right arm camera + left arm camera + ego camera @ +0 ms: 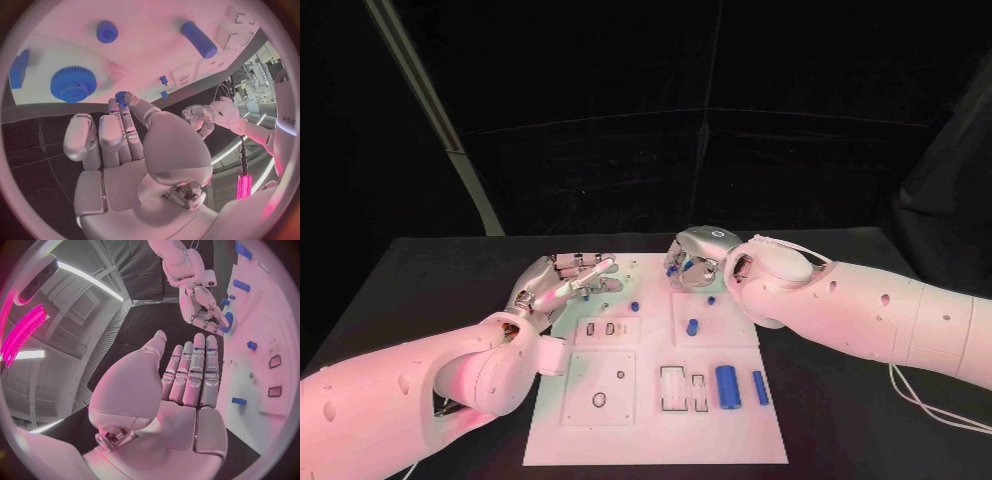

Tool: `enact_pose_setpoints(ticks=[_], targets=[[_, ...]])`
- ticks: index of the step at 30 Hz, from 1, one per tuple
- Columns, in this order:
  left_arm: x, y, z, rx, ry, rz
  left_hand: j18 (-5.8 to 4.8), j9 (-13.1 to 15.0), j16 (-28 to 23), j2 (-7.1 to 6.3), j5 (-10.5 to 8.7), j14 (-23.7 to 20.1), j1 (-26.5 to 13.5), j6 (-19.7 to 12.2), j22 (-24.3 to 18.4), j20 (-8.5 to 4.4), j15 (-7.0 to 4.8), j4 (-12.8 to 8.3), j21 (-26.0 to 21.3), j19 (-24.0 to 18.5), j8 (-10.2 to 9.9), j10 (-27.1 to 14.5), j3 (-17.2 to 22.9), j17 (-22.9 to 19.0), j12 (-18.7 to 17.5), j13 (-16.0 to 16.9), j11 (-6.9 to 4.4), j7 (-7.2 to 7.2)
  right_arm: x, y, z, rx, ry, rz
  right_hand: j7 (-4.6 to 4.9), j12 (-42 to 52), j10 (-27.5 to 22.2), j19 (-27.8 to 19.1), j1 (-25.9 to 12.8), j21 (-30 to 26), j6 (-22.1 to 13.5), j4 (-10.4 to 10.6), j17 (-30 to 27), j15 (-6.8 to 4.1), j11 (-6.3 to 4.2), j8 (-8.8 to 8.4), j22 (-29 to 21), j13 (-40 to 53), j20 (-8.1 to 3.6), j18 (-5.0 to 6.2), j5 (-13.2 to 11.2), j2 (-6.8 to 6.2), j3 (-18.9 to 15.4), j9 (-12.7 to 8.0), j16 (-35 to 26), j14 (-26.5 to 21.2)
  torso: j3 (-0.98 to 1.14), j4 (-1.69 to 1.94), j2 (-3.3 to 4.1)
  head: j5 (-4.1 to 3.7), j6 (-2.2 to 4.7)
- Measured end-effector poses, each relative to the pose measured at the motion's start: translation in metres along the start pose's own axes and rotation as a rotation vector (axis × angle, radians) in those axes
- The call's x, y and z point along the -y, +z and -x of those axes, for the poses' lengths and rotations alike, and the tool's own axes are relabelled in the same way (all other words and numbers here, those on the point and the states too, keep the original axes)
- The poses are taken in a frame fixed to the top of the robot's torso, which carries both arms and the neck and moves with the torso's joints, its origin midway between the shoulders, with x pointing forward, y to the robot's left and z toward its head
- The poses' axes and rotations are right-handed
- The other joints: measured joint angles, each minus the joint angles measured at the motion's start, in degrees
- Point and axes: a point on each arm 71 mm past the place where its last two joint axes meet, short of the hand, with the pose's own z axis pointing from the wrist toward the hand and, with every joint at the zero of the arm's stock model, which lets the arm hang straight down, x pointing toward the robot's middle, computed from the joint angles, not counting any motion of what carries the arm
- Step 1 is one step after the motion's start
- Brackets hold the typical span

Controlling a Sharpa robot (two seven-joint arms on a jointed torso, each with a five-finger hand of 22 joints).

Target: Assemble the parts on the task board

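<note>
Head view first: the white rectangular task board [661,400] lies in the middle of the black table [444,270], and both silver hands are up at its far end. The left hand [557,288] hangs over the board's far left corner, fingers stretched out straight and close together, palm bare, nothing held. The right hand [697,255] sits over the far edge, fingers curled downward. From the right wrist view, a small blue toothed gear [122,96] is pinched at the tips of that hand's fingers [128,112], just beside the board's edge. Close by on the board stands a large blue gear [74,84], with a round blue knob [107,31] and a blue cylinder [199,39] further along.

Back on the head view, two blue cylinders lie side by side at the board's near right, a thick one [728,381] and a slimmer one [760,387], next to a row of rectangular slots [682,388]. A short blue peg [692,326] rests mid-board, well apart from either hand.
</note>
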Motion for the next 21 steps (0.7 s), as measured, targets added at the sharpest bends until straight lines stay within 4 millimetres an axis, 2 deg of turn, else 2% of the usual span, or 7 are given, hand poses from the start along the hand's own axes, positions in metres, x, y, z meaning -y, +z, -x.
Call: enact_pose_setpoints(ticks=[3, 10, 21], targets=[[0.0, 0.0, 0.001, 0.001, 0.001, 0.0, 0.0, 0.0, 0.0, 0.0, 0.0, 0.0, 0.0, 0.0, 0.0, 0.0, 0.0, 0.0, 0.0, 0.0, 0.0, 0.0, 0.0, 0.0, 0.0, 0.0, 0.0, 0.0, -0.001, 0.004, 0.005, 0.037, 0.008, 0.001, 0.0, -0.2, 0.0, 0.0, 0.0, 0.0, 0.0, -0.1, 0.0, 0.0, 0.0, -0.08, 0.1, 0.0, 0.0, 0.0, -0.1, 0.0, 0.3, -0.1, 0.1, 0.0, -0.03, 0.03, 0.01, 0.04, 0.23], [0.0, 0.0, 0.003, 0.004, 0.002, 0.0, 0.01, 0.0, 0.0, 0.0, 0.0, 0.0, 0.0, 0.0, -0.1, 0.21, 0.0, -0.2, 0.0, 0.2, 0.0, 0.0, -0.2, 0.0, -0.2, 0.0, 0.0, 0.0, -0.001, 0.018, 0.01, 0.093, 0.016, -0.008, 0.0, -0.2, 0.0, 0.0, 0.3, 0.1, 0.0, -0.1, 0.0, 0.0, 0.01, -0.3, 0.2, -0.1, 0.0, 0.01, 0.1, -0.3, 0.8, -0.2, 0.1, 0.0, -0.1, 0.51, 0.14, 0.24, 0.73], [0.004, -0.001, 0.004, 0.001, 0.002, -0.005, 0.0, -0.1, -0.4, 0.0, 0.0, 0.0, 0.0, 0.0, -0.1, 0.21, 0.0, -0.2, 0.0, 0.2, -0.3, 0.0, -0.2, 0.0, -0.2, 0.0, 0.0, 0.0, -0.01, 0.04, 0.011, 0.122, 0.026, 0.004, 0.39, -0.4, -0.4, 0.0, 0.6, 0.2, -0.4, 0.0, 0.0, 0.0, 0.43, -0.58, 0.3, -0.2, 0.0, 0.01, 0.3, -0.64, 1.4, -0.3, 0.3, 0.0, -0.52, 1.38, 0.9, 0.01, 1.52]])
